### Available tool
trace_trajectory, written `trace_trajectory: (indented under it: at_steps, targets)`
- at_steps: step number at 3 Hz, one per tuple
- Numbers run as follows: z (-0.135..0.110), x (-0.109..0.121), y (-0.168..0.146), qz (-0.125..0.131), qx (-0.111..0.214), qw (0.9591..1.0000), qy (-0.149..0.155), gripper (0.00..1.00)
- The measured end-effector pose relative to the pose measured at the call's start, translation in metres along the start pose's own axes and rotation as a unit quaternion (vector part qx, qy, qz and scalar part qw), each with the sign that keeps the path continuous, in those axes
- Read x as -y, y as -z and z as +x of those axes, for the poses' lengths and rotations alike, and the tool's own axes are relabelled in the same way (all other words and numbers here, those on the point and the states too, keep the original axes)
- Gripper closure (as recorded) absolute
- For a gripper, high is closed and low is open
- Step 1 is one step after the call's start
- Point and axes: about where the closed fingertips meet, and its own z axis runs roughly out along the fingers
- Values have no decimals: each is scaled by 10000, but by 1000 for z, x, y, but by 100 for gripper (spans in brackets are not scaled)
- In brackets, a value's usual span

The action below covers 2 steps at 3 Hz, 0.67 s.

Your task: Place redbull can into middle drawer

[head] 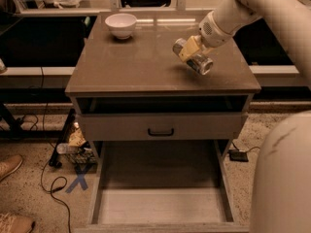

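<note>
My gripper (188,49) is over the right part of the cabinet top (146,67), at the end of the white arm coming from the upper right. It is shut on the redbull can (200,63), which is tilted with its shiny silver end pointing down and to the right, just above the top. The middle drawer (160,205) stands pulled out at the bottom of the view, showing its pale plank floor and low side walls. It lies below and in front of the can.
A white bowl (121,24) sits at the back left of the cabinet top. A closed drawer front with a black handle (161,131) is above the open drawer. My white base (282,178) fills the lower right. Cables and clutter (73,147) lie on the floor at left.
</note>
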Motion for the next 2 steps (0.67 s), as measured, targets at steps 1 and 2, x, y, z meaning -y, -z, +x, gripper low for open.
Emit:
trace_trajectory:
  at_steps: [1,2]
  targets:
    - [19,-42,32,-762,54,9938,813,100]
    - [56,-70,51,-1535,-67,9751,1597,100]
